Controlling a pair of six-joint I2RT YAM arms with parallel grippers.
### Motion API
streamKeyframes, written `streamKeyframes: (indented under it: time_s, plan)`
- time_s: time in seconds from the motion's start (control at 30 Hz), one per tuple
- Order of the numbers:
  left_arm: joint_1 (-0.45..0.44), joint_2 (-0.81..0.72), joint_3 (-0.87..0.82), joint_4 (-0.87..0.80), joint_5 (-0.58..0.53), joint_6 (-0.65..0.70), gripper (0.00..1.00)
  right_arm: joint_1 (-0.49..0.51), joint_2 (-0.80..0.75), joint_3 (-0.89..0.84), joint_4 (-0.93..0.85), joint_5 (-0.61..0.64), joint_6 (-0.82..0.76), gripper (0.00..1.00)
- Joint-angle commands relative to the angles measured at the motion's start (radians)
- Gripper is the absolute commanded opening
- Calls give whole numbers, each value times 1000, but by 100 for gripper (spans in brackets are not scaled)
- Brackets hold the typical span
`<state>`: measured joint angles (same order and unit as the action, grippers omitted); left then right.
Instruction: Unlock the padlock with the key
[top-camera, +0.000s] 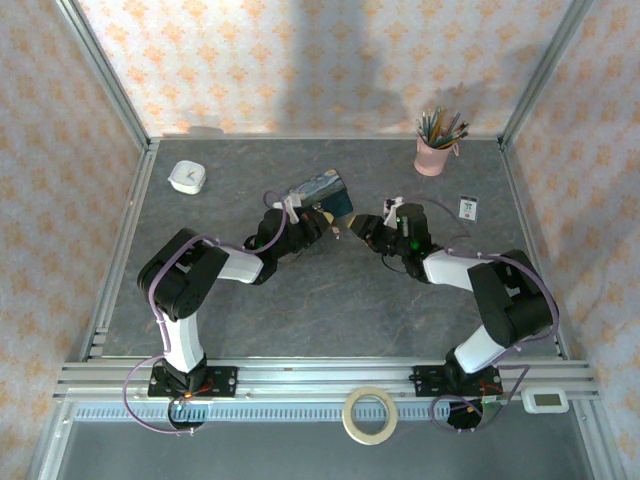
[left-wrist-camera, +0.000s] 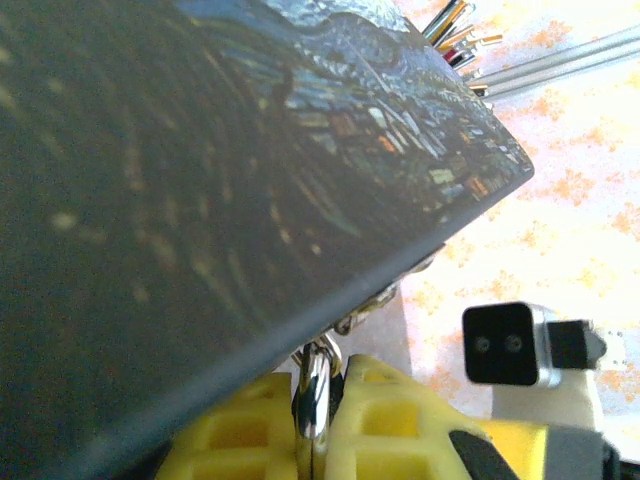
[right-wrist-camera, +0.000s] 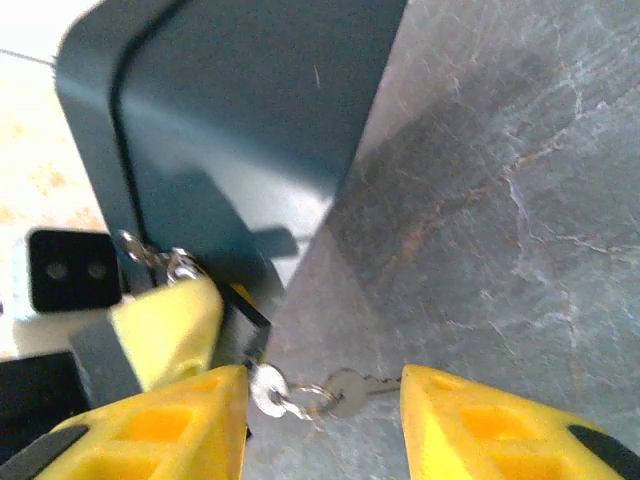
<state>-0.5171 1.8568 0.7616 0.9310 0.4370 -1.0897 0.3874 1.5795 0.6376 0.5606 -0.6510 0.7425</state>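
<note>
ok so both arms meet right at the blue starry-night box (top-camera: 325, 188), which sits tipped up on the grey table (top-camera: 330, 310). The padlock (right-wrist-camera: 243, 325) is the tiny dark thing at the box's lower front edge, just beside a bit of chain coming off the box. The left gripper (left-wrist-camera: 318, 375) is pinched down narrow, and in the left wrist view there's a shiny metal loop squeezed between its yellow fingers (left-wrist-camera: 390, 420) right under the box edge. Looks like the lock's shackle, so I'd say it's holding the padlock.

The right gripper (right-wrist-camera: 322, 378) is partly open just below the box corner. The key (right-wrist-camera: 350, 388) sits in the gap between its two pads with a small key ring (right-wrist-camera: 268, 390) on the lock side. The ring looks right up against one pad, but the key isn't gripped by anything.

Other stuff: a pink cup of pencils (top-camera: 433, 157) well off to the box's right, and a small white round gadget (top-camera: 187, 177) off to the box's left
</note>
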Motion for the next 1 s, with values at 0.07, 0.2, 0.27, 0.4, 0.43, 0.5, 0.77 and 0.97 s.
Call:
streamKeyframes:
  time_s: [0.07, 0.2, 0.27, 0.4, 0.43, 0.5, 0.77, 0.97]
  plan:
    - [1, -28, 19, 105, 33, -75, 0, 9, 40, -36, 177, -125, 10, 41]
    - [1, -28, -10, 159, 40, -108, 0, 13, 100, -60, 409, -188, 132, 37]
    - [-1, -24, -15, 167, 44, -116, 0, 21, 127, -65, 482, -208, 168, 37]
    - [-3, -19, -16, 179, 51, -126, 0, 30, 158, -74, 541, -215, 186, 34]
    - [-2, -18, -16, 181, 52, -127, 0, 31, 164, -80, 563, -218, 194, 34]
    - [-1, -15, -15, 183, 55, -130, 0, 30, 176, -84, 598, -225, 213, 31]
    - [-8, -11, -24, 197, 70, -135, 0, 30, 214, -76, 673, -227, 276, 22]
    - [-9, -19, -56, 209, 73, -140, 0, 31, 227, -61, 656, -204, 285, 5]
